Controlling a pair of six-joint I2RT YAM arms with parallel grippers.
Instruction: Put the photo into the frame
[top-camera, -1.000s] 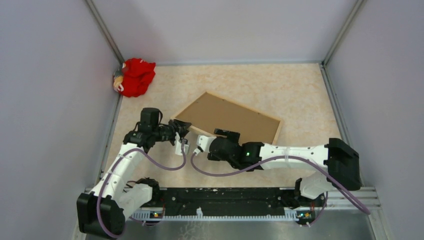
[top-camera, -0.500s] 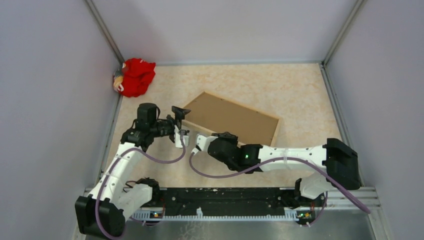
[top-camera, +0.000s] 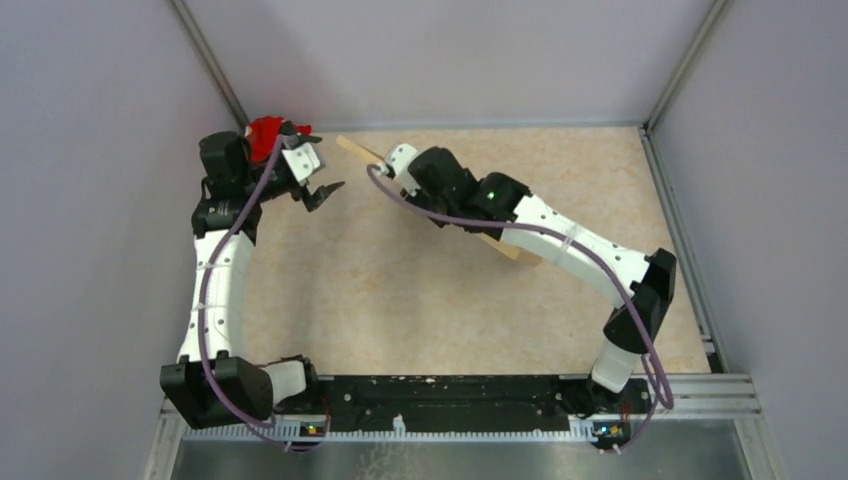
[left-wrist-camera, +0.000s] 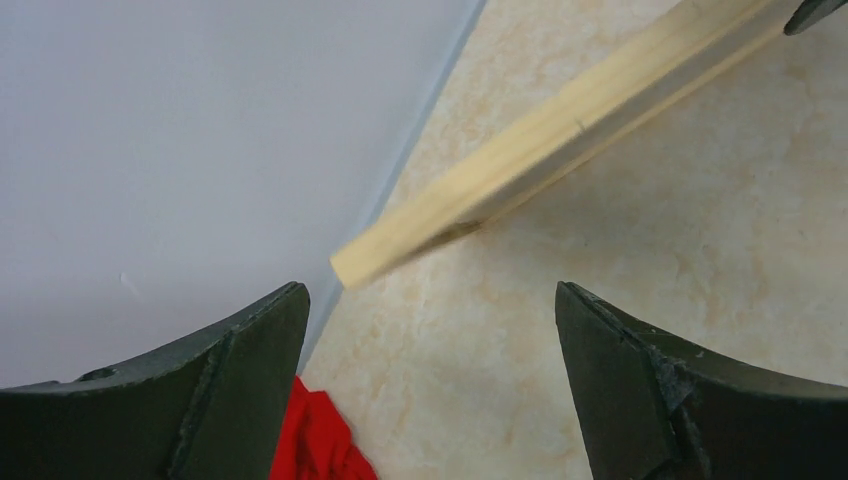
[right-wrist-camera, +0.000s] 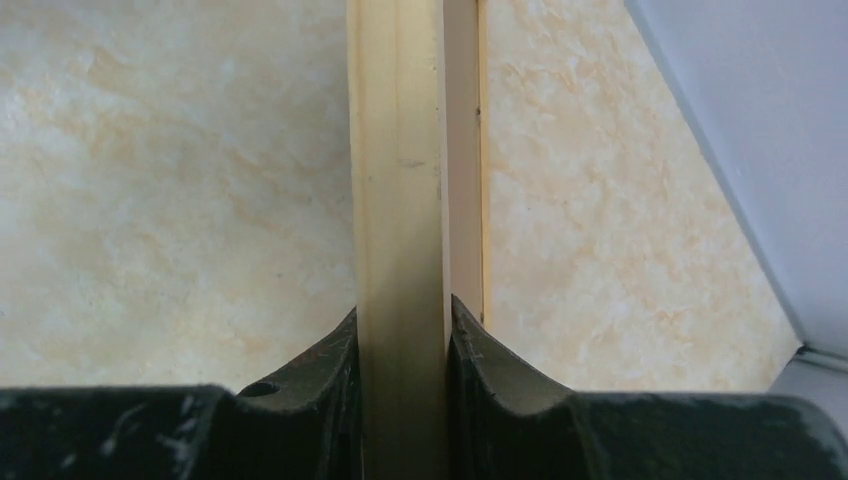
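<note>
Right gripper (right-wrist-camera: 400, 322) pinched tight on thin wood edge of frame (right-wrist-camera: 395, 170). Frame held up on its edge, upper middle of top view, slanting down to right. Left gripper (top-camera: 322, 192) wide open, holding nothing, upper left, near frame's end and red cloth (top-camera: 265, 132) in corner.

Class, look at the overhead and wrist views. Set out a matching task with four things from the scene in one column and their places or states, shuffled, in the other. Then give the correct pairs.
Column one:
1. left gripper
2. right gripper
3. frame
4. red bundle

Column two:
A. in the far left corner, by the wall
B. open, holding nothing
C. shut on a light-wood edge
D. gripped by its rim, seen edge-on

Pairs: 1-B, 2-C, 3-D, 4-A
</note>
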